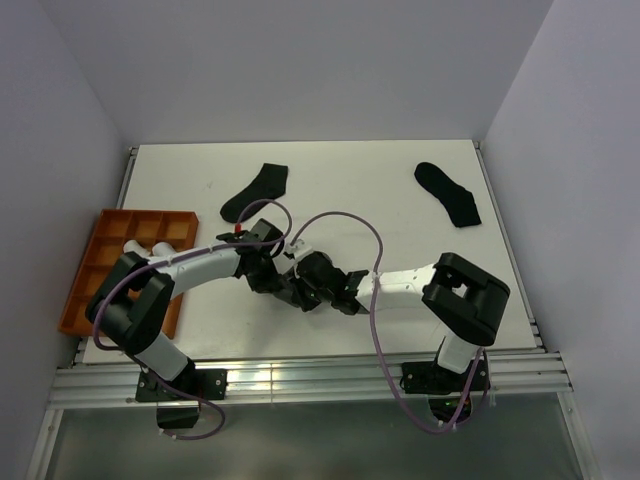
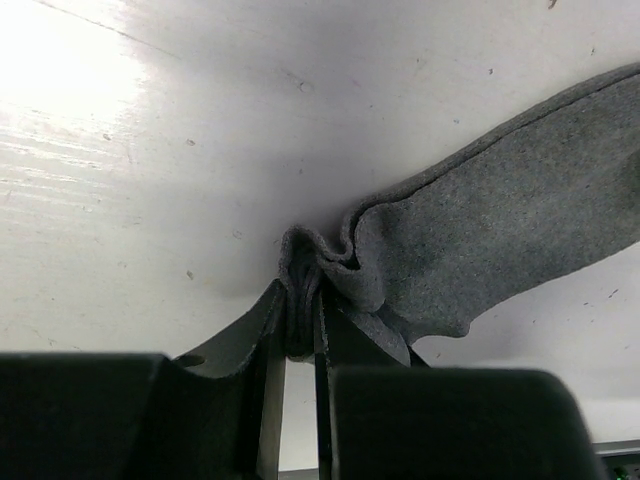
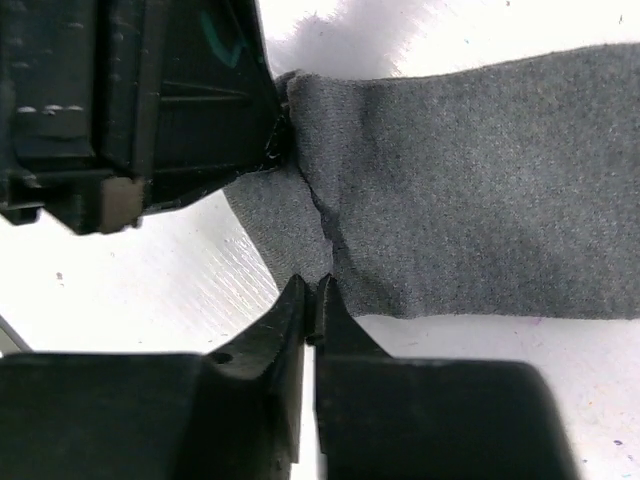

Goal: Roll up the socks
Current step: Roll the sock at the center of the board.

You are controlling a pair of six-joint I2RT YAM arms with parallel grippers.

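Note:
A grey sock (image 2: 500,210) lies flat on the white table, and both grippers hold it at one end. My left gripper (image 2: 300,300) is shut on a bunched fold of its edge. My right gripper (image 3: 315,290) is shut on the sock's (image 3: 480,180) near edge, right beside the left gripper's body (image 3: 150,100). In the top view the two grippers meet at the table's near middle, left (image 1: 272,277) and right (image 1: 307,290), and hide this sock. Two more dark socks lie flat at the back: one left of centre (image 1: 255,191), one at the right (image 1: 448,193).
An orange compartment tray (image 1: 100,265) sits at the left edge with white rolled bundles (image 1: 152,233) in its far cells. Purple cables loop over both arms. Walls close in on the table at the back and both sides.

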